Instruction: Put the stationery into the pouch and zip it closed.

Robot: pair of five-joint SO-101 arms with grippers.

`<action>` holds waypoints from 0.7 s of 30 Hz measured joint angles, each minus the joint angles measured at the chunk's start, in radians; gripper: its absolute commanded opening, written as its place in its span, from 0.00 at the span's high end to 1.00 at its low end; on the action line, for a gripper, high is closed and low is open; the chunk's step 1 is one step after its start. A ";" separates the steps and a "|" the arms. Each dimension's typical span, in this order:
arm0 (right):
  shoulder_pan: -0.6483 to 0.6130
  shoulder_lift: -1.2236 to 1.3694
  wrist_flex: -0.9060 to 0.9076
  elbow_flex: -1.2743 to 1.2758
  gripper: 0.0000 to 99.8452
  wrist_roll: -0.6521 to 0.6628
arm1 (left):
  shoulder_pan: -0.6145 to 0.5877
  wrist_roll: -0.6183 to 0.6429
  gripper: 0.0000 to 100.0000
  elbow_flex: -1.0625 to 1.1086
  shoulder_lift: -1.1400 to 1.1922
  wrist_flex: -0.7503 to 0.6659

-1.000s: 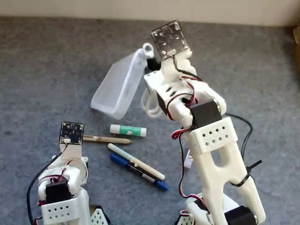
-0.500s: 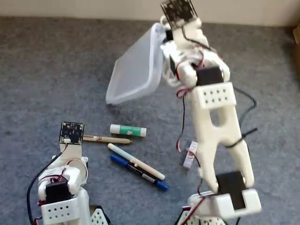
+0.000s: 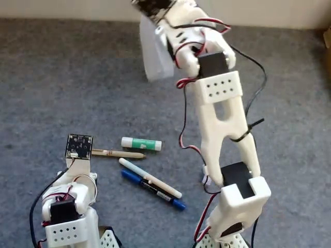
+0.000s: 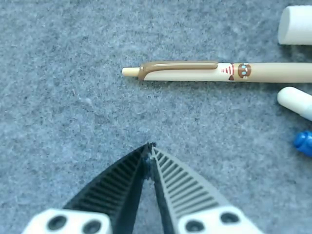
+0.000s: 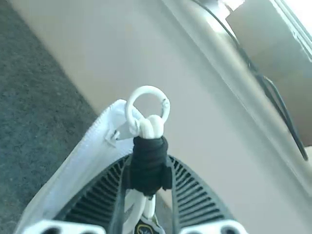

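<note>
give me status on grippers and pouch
Left gripper shut, near tan pen. Right gripper shut on pouch, held above carpet. Pens, glue stick loose on carpet. Nothing blocking.

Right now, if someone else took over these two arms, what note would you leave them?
Right gripper: shut on the pouch, holding it up in the air at the far side of the grey mat.
Left gripper: shut, empty, low over the mat near the beige pen.
Glue stick, beige pen, white pen and blue pen lie on the mat between the arms.
Done: none of the four is in the pouch.
Left: load all four, then zip it.
</note>
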 measured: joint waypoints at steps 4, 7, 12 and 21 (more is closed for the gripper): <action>-0.066 0.000 0.069 0.000 1.00 0.035 | 0.000 0.000 0.99 0.000 0.000 0.000; -0.129 0.000 0.178 -0.003 1.00 0.049 | 0.000 0.000 0.99 0.000 0.000 0.000; -0.224 0.000 0.365 -0.012 1.00 0.054 | 0.000 0.000 0.99 0.000 0.000 0.000; -0.284 -0.003 0.710 -0.035 1.00 0.057 | 0.000 0.000 0.99 0.000 0.000 0.000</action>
